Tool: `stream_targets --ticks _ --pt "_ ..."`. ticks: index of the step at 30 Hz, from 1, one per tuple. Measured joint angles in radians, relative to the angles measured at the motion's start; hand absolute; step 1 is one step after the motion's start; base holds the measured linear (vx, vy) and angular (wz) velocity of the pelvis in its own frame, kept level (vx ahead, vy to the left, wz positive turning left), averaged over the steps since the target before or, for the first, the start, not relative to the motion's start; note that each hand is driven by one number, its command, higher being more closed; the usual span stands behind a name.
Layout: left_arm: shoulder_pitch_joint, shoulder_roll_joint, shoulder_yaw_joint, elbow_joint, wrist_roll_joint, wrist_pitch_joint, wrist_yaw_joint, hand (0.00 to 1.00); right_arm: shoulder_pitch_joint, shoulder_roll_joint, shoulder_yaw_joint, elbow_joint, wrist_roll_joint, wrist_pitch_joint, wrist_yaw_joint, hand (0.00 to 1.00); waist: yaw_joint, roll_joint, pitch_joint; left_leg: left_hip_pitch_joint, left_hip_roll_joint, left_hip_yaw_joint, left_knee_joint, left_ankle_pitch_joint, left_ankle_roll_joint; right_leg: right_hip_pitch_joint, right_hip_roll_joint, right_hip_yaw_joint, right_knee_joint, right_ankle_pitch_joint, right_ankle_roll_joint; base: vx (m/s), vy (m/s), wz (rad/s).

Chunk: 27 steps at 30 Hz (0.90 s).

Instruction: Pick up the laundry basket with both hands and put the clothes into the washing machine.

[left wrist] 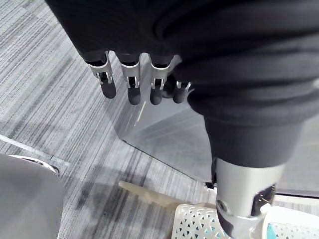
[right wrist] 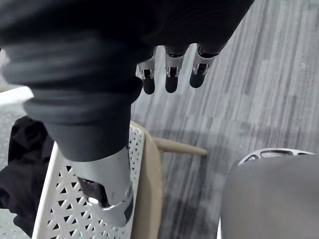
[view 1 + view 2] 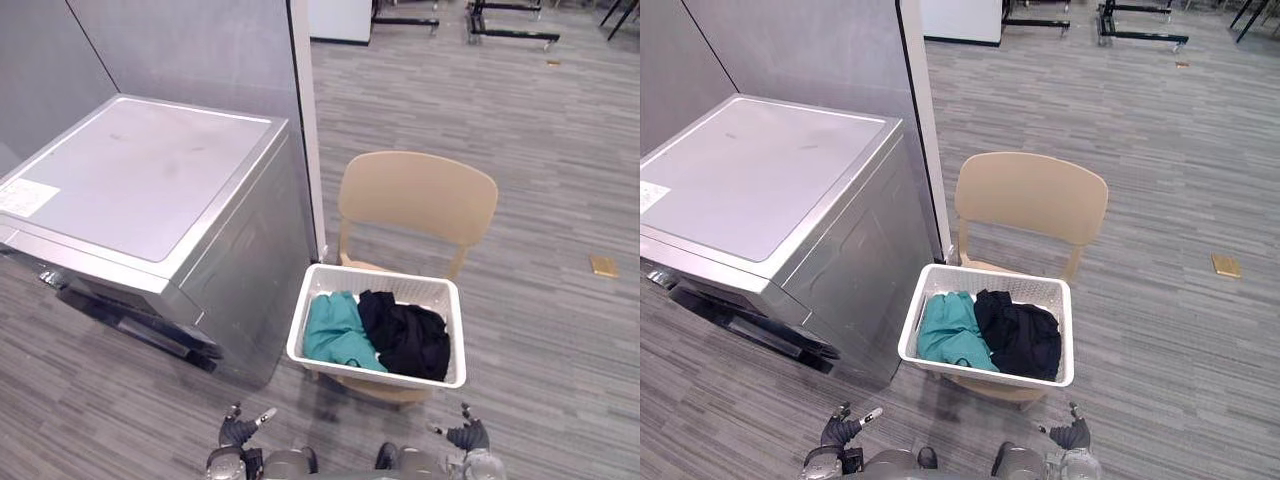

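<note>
Basket [image 3: 400, 288] holds two garments [image 3: 345, 322] (teal [image 3: 332, 340], black [image 3: 408, 338]); left hand [image 1: 130, 82] and right hand [image 2: 171, 75] slack.

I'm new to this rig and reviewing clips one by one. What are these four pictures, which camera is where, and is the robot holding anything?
This is a two-legged humanoid robot whose two arms end in fingered hands. The two wide pictures come from a stereo camera on its head, looking down; both show one scene from slightly different spots. The two close pictures come from a camera on each wrist, looking along that hand.

In front stands a grey washing machine, with a beige chair to its right. On the chair seat rests a white laundry basket holding a teal garment and a black garment.

The left hand and right hand sit low, short of the basket. Both wrist views show straight fingers holding nothing, so the basket is not yet picked up.
</note>
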Motion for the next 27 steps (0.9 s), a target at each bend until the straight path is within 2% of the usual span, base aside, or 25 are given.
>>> stream_targets --ticks 1,2,3,4,5,6,7,8,9,10,11,12,13,14,15,16,17,18,19,20,21,22,24,25,27 --pt "-0.004 0.0 -0.001 -0.002 0.0 0.0 0.001 0.0 0.0 0.0 0.0 0.0 0.007 0.0 -0.001 0.0 -0.001 -0.002 0.001 -0.024 -0.005 -0.009 0.015 0.007 0.0 -0.008 -0.011 -0.02 0.004 0.0 0.0 -0.05 0.003 0.92" --pt "-0.01 0.0 -0.002 -0.007 0.0 -0.003 0.006 0.0 -0.016 0.0 -0.002 0.002 0.017 0.0 -0.002 0.0 0.0 -0.015 0.009 -0.075 -0.016 -0.003 0.036 0.035 -0.032 -0.035 -0.042 -0.052 0.021 0.0 0.0 -0.09 0.037 0.99" --pt "-0.015 0.0 -0.002 -0.009 -0.002 -0.006 0.016 0.0 -0.041 0.009 -0.015 0.012 0.026 -0.001 -0.005 0.0 -0.001 -0.028 0.018 -0.12 -0.002 0.063 0.069 0.029 -0.033 -0.063 -0.077 -0.092 0.033 0.004 -0.007 -0.1 0.051 0.98" --pt "-0.018 0.001 -0.002 -0.008 -0.003 -0.01 0.017 0.0 -0.051 0.007 -0.026 0.029 0.027 -0.001 -0.008 0.0 -0.004 -0.024 0.017 -0.138 0.018 0.108 0.098 0.026 -0.029 -0.07 -0.088 -0.109 0.039 0.006 -0.008 -0.09 0.08 0.94" --pt "-0.02 0.003 -0.002 -0.005 -0.003 -0.011 0.02 0.0 -0.079 -0.004 -0.041 0.06 0.028 0.003 -0.013 0.0 -0.01 -0.036 0.026 -0.15 0.075 0.193 0.16 0.012 -0.008 -0.08 -0.119 -0.136 0.057 0.007 -0.009 -0.08 0.176 0.9" --pt "-0.022 0.007 -0.004 0.005 -0.002 -0.012 0.023 0.0 -0.101 -0.018 -0.048 0.087 0.028 0.004 -0.02 0.0 -0.024 -0.036 0.026 -0.135 0.137 0.254 0.202 0.006 0.001 -0.078 -0.155 -0.156 0.07 0.011 -0.003 -0.08 0.22 0.86" --pt "-0.021 0.008 -0.004 0.013 -0.002 -0.015 0.024 0.0 -0.11 -0.025 -0.049 0.093 0.028 0.004 -0.023 0.0 -0.027 -0.036 0.026 -0.119 0.166 0.272 0.209 0.006 0.002 -0.077 -0.17 -0.157 0.071 0.016 0.007 -0.07 0.255 0.62" --pt "-0.025 0.012 -0.006 0.035 0.001 -0.021 0.031 0.0 -0.13 -0.038 -0.047 0.111 0.026 0.004 -0.025 0.0 -0.031 -0.034 0.027 -0.085 0.216 0.291 0.194 0.007 0.001 -0.073 -0.196 -0.158 0.066 0.033 0.034 -0.08 0.302 0.33" --pt "-0.032 0.012 -0.009 0.046 0.006 -0.021 0.037 0.0 -0.134 -0.045 -0.046 0.114 0.024 0.004 -0.025 0.0 -0.035 -0.029 0.028 -0.063 0.237 0.291 0.181 0.009 0.001 -0.07 -0.21 -0.161 0.064 0.042 0.05 -0.1 0.439 0.45" --pt "-0.048 0.01 -0.021 0.08 0.01 -0.019 0.04 0.0 -0.136 -0.059 -0.043 0.119 0.024 0.005 -0.024 0.0 -0.056 -0.008 0.024 -0.032 0.272 0.29 0.132 0.061 0.011 -0.063 -0.23 -0.179 0.059 0.062 0.085 -0.1 0.472 0.6" --pt "-0.069 0.011 -0.06 0.107 0.013 -0.017 0.042 0.0 -0.138 -0.07 -0.047 0.12 0.024 0.01 -0.025 0.0 -0.065 0.021 0.015 -0.024 0.252 0.266 0.071 0.082 -0.074 -0.062 -0.249 -0.197 0.037 0.095 0.128 -0.08 0.397 0.73" --pt "-0.083 0.014 -0.077 0.117 0.015 -0.016 0.042 0.0 -0.138 -0.076 -0.05 0.121 0.025 0.011 -0.025 0.0 -0.074 0.021 0.015 -0.023 0.235 0.272 0.046 0.067 -0.096 -0.053 -0.262 -0.208 0.008 0.121 0.147 -0.07 0.535 0.88" --pt "-0.108 0.029 -0.103 0.118 0.019 -0.018 0.042 0.0 -0.139 -0.06 -0.05 0.126 0.025 0.012 -0.022 0.0 -0.082 0.004 0.026 -0.029 0.185 0.262 0.002 0.056 -0.109 -0.032 -0.284 -0.219 -0.058 0.168 0.159 -0.1 0.595 0.84" --pt "-0.126 0.056 -0.126 0.118 0.028 -0.017 0.042 0.0 -0.141 -0.028 -0.05 0.129 0.025 0.014 -0.022 0.0 -0.074 -0.029 0.044 -0.045 0.137 0.249 0.009 0.044 -0.089 -0.026 -0.317 -0.205 -0.085 0.196 0.152 -0.1 0.569 0.72" --pt "-0.126 0.069 -0.127 0.119 0.035 -0.017 0.041 0.0 -0.144 -0.012 -0.05 0.131 0.025 0.017 -0.021 0.0 -0.072 -0.043 0.048 -0.052 0.118 0.25 0.024 0.036 -0.075 -0.023 -0.334 -0.198 -0.086 0.208 0.14 -0.08 0.338 0.41" --pt "-0.117 0.09 -0.126 0.127 0.043 -0.016 0.042 0.0 -0.154 0.008 -0.048 0.143 0.025 0.024 -0.02 0.0 -0.069 -0.052 0.057 -0.049 0.097 0.25 0.059 0.01 -0.055 -0.008 -0.357 -0.18 -0.081 0.229 0.112 -0.06 0.265 0.12" --pt "-0.105 0.101 -0.122 0.128 0.044 -0.016 0.043 0.0 -0.167 0.011 -0.029 0.157 0.025 0.033 -0.019 0.0 -0.057 -0.043 0.062 -0.043 0.092 0.255 0.092 -0.018 -0.043 -0.008 -0.367 -0.168 -0.054 0.26 0.062 -0.06 0.252 -0.01" --pt "-0.105 0.1 -0.119 0.129 0.044 -0.016 0.046 0.0 -0.172 0.005 -0.011 0.159 0.025 0.033 -0.019 0.0 -0.051 -0.032 0.066 -0.04 0.089 0.251 0.101 -0.027 -0.036 -0.019 -0.367 -0.158 -0.027 0.268 -0.001 -0.08 0.237 -0.04" --pt "-0.103 0.109 -0.12 0.129 0.044 -0.016 0.054 0.0 -0.187 0.0 0.007 0.161 0.025 0.033 -0.019 0.0 -0.053 -0.018 0.071 -0.035 0.089 0.24 0.1 -0.033 -0.027 -0.042 -0.365 -0.12 0.034 0.257 -0.081 -0.05 0.179 0.26" --pt "-0.103 0.125 -0.122 0.13 0.044 -0.016 0.06 0.0 -0.198 0.001 0.018 0.161 0.025 0.032 -0.02 0.0 -0.062 -0.007 0.077 -0.027 0.094 0.205 0.09 -0.038 -0.017 -0.071 -0.331 -0.044 0.11 0.187 -0.045 -0.06 0.088 0.46" --pt "-0.109 0.135 -0.121 0.131 0.044 -0.016 0.063 0.0 -0.207 0.0 0.036 0.161 0.024 0.031 -0.019 0.0 -0.063 -0.007 0.084 -0.023 0.094 0.184 0.081 -0.042 -0.01 -0.087 -0.246 0.03 0.165 0.088 -0.004 -0.02 -0.01 0.47" --pt "-0.108 0.135 -0.121 0.132 0.044 -0.015 0.063 0.0 -0.212 -0.003 0.048 0.161 0.024 0.031 -0.02 0.0 -0.064 -0.01 0.085 -0.022 0.093 0.175 0.077 -0.041 -0.011 -0.088 -0.209 0.052 0.174 0.037 -0.006 -0.04 -0.07 0.34" --pt "-0.109 0.125 -0.12 0.138 0.044 -0.015 0.062 0.0 -0.241 -0.006 0.085 0.147 0.024 0.03 -0.022 0.0 -0.071 -0.011 0.087 -0.045 0.092 0.111 0.072 -0.026 -0.026 -0.076 -0.045 0.191 0.108 -0.084 0.05 -0.02 -0.093 0.6" --pt "-0.113 0.117 -0.12 0.144 0.043 -0.015 0.063 0.0 -0.247 -0.012 0.09 0.143 0.023 0.028 -0.022 0.0 -0.087 -0.013 0.087 -0.052 0.09 0.078 0.068 -0.018 -0.03 -0.057 -0.032 0.199 0.087 -0.085 0.055 0.02 -0.087 0.88" --pt "-0.122 0.082 -0.134 0.145 0.045 -0.014 0.06 0.0 -0.259 -0.017 0.092 0.105 0.005 0.029 -0.025 0.0 -0.091 0.001 0.092 -0.058 0.062 0.002 0.003 0.045 -0.051 -0.056 -0.034 0.155 0.1 -0.099 0.059 0.05 -0.095 0.81"
